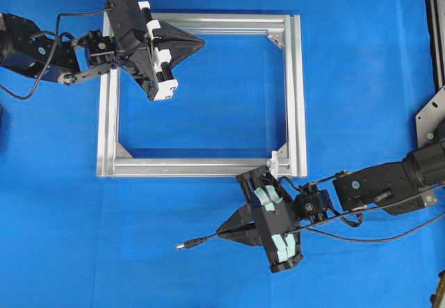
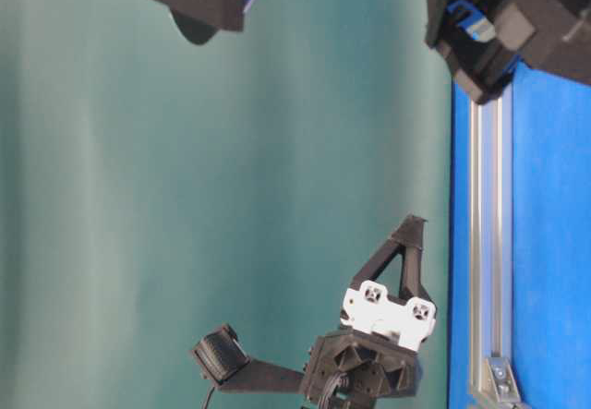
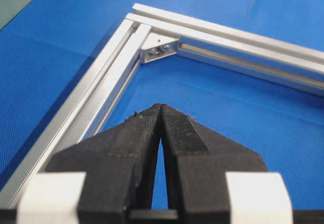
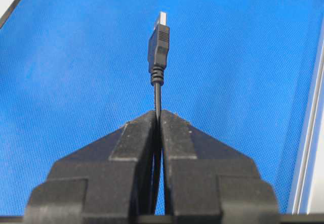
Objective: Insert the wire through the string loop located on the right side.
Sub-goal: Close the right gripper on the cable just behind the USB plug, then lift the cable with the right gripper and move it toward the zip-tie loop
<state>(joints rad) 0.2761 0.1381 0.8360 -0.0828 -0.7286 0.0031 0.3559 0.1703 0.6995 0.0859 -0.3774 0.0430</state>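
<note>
The wire (image 1: 201, 240) is a thin black cable ending in a small plug (image 1: 183, 246) with a silvery tip. My right gripper (image 1: 221, 233) is shut on it a short way behind the plug, in front of the silver frame (image 1: 201, 167). In the right wrist view the plug (image 4: 158, 42) sticks straight out past the right gripper (image 4: 158, 114). A tiny white bit at the frame's near right corner looks like the string loop (image 1: 273, 162). My left gripper (image 1: 201, 42) is shut on nothing over the frame's far left corner, as the left wrist view of that gripper (image 3: 161, 106) confirms.
The frame lies flat on the blue cloth, with silver brackets (image 3: 158, 48) inside its corners. Its near bar (image 4: 309, 148) runs beside my right gripper. In the table-level view the left gripper (image 2: 413, 224) hangs above the frame's bar (image 2: 489, 243). Open blue cloth lies left of the plug.
</note>
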